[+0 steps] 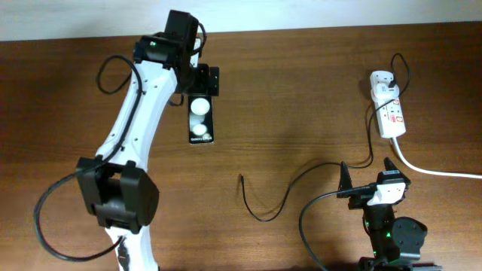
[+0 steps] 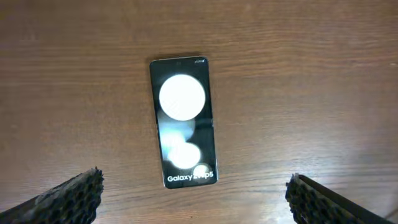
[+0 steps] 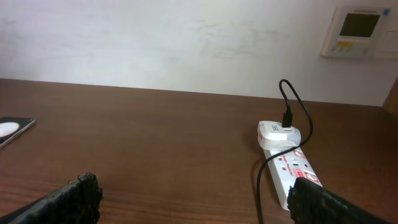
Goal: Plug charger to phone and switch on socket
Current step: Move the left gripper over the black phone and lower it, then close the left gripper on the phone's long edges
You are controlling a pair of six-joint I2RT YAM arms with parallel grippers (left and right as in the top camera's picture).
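Observation:
The black phone [image 1: 201,119] lies flat on the wooden table at the back left, screen up with two white reflections; the left wrist view [image 2: 182,122] shows it whole. My left gripper [image 1: 202,81] hovers open just behind it, fingers [image 2: 194,198] wide apart and empty. The white socket strip [image 1: 389,111] lies at the back right with a white adapter [image 1: 382,80] plugged in; it also shows in the right wrist view [image 3: 292,171]. The thin black charger cable [image 1: 301,184] runs from the adapter to a free tip [image 1: 241,178] mid-table. My right gripper [image 1: 370,179] is open and empty near the front edge.
The socket's thick white cord [image 1: 437,170] runs off to the right edge. A wall thermostat panel [image 3: 358,32] hangs behind the table. My left arm [image 1: 139,113] stretches diagonally over the table's left side.

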